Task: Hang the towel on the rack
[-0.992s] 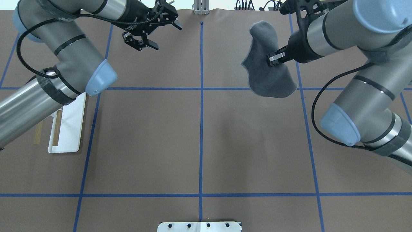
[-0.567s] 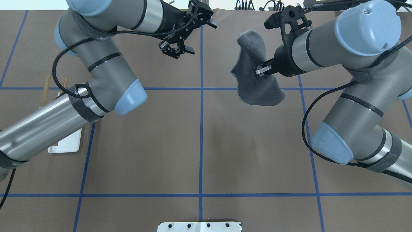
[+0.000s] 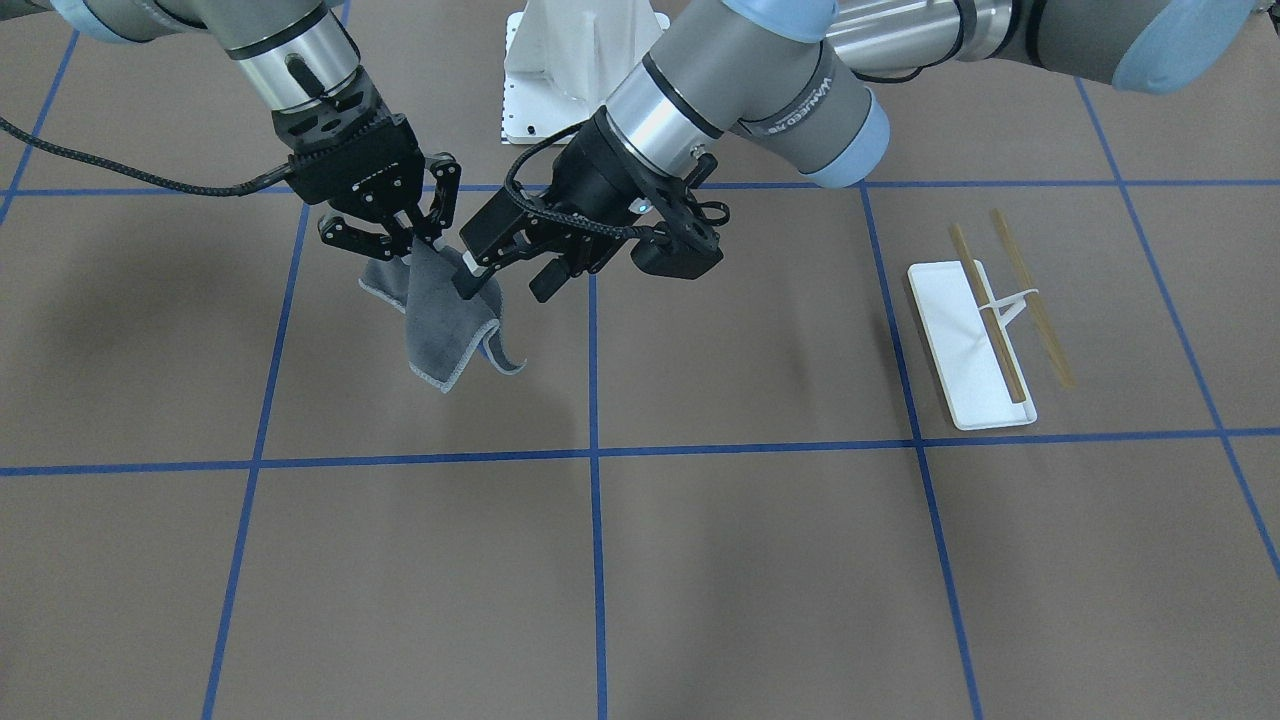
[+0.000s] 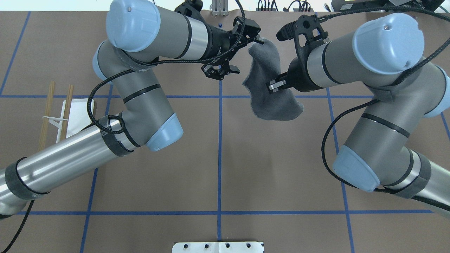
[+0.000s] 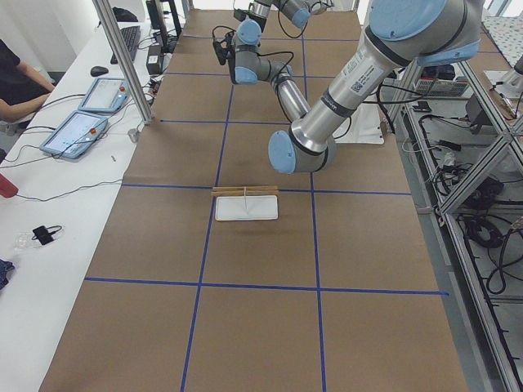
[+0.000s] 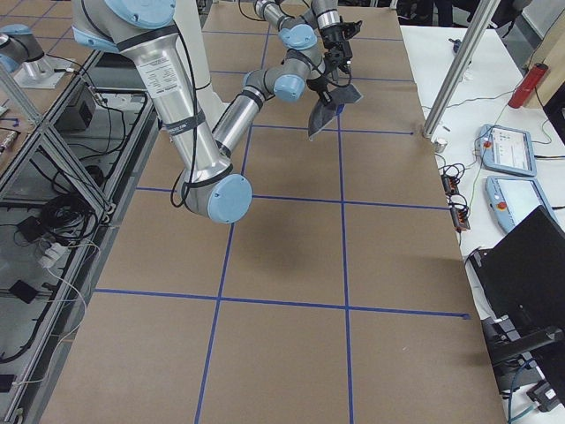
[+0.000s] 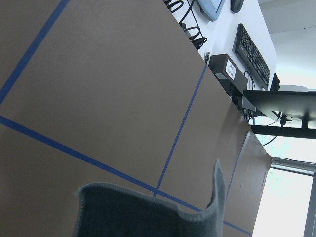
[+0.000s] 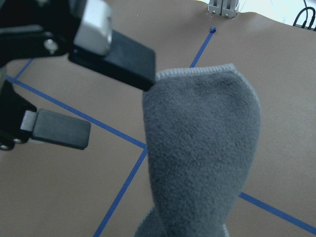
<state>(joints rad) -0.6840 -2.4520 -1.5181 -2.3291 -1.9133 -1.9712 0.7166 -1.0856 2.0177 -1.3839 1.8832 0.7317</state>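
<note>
Waiting rack [image 4: 75,116]: left side, rods bare, well apart.
Towel [image 4: 270,103]: aloft past centre, drooping; soft, light, limp, probably best taken at a hemmed corner.
Right gripper [image 4: 275,85]: pinched on its middle.
Left gripper [image 4: 246,56]: spread wide, one tip against the top corner.

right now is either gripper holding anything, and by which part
The right gripper pinches the towel around mid-length of one side; the left gripper is open, holding nothing.
</note>
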